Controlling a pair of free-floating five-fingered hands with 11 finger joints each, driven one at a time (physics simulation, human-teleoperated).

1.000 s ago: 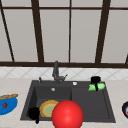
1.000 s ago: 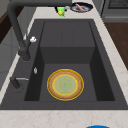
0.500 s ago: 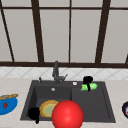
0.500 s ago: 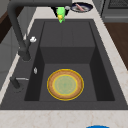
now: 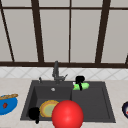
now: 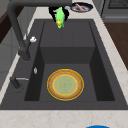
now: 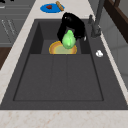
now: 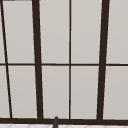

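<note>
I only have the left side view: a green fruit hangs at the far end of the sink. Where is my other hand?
Observer: In the front view the left hand hangs at the front left corner of the sink, beside the yellow plate.
Operator: Anything next to it?
Observer: A big red ball shows right of that hand, covering part of the plate.
Operator: And the grip on the fruit?
Observer: The right side view shows the right hand curled over the green fruit from above.

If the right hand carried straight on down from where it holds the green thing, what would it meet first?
Probably the sink's drainboard floor: the right hand holds the green object above it, nothing between, though height is unclear.
</note>
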